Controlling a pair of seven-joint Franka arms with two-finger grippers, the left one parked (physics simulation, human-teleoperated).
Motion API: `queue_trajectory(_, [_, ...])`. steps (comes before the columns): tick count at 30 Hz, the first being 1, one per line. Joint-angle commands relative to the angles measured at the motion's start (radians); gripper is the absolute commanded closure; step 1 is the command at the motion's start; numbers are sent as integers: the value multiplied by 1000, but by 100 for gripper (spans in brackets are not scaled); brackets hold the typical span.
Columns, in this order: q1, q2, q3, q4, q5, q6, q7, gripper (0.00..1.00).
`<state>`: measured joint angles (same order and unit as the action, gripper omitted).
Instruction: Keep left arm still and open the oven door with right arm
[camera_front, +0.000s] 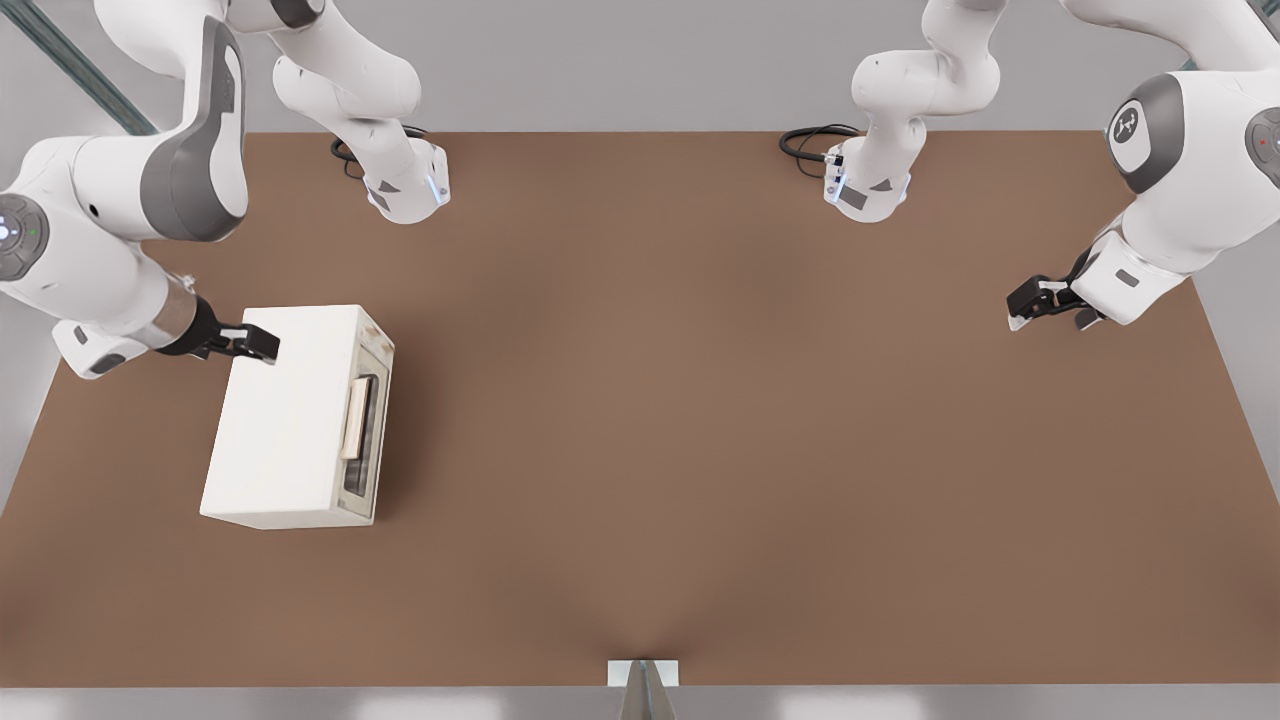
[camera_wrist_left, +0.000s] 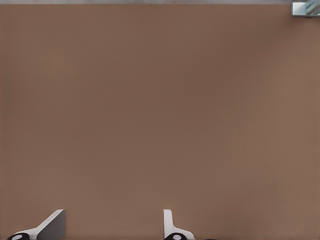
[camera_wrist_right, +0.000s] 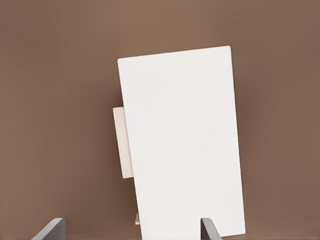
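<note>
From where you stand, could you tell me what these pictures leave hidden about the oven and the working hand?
- Oven interior: hidden in every view, behind the shut oven door.
- Door window and handle: right wrist view shows only the handle's edge past the oven top.
- Hand above the oven's far corner: right wrist view's edge cuts off all but the fingertips.

The front view looks steeply down from high above the brown table (camera_front: 700, 450), taking in the whole top and both arms. The right wrist view faces straight down from close above the oven (camera_wrist_right: 182, 145), past the gripper (camera_wrist_right: 130, 231) with its fingers spread; the 2 views share that oven (camera_front: 290, 420). The left wrist view looks down on bare table (camera_wrist_left: 160, 110).
</note>
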<state>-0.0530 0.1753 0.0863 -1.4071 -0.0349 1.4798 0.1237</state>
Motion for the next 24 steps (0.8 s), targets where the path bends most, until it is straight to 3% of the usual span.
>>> queue_trajectory(1, [1, 0, 0, 0, 0, -3, 90, 0])
queue_trajectory(4, [16, 12, 12, 2, -2, -1, 44, 0])
queue_trajectory(5, [85, 32, 17, 8, -109, -15, -6, 70])
queue_trajectory(6, [169, 94, 15, 86, -197, -90, -3, 100])
queue_trajectory(8, [331, 271, 7, 254, -419, -283, 2, 100])
queue_trajectory(9, [374, 334, 6, 255, -591, -293, 17, 100])
queue_trajectory(10, [378, 401, 4, 278, -655, -309, 82, 100])
queue_trajectory(11, [384, 480, 1, 346, -677, -337, 123, 100])
queue_trajectory(13, [464, 552, -111, 347, -720, -325, 208, 100])
queue_trajectory(15, [479, 581, -120, 347, -786, -303, 335, 100])
queue_trajectory(17, [532, 607, -158, 350, -783, -300, 390, 100])
queue_trajectory(24, [575, 607, -191, 252, -741, -234, 567, 100])
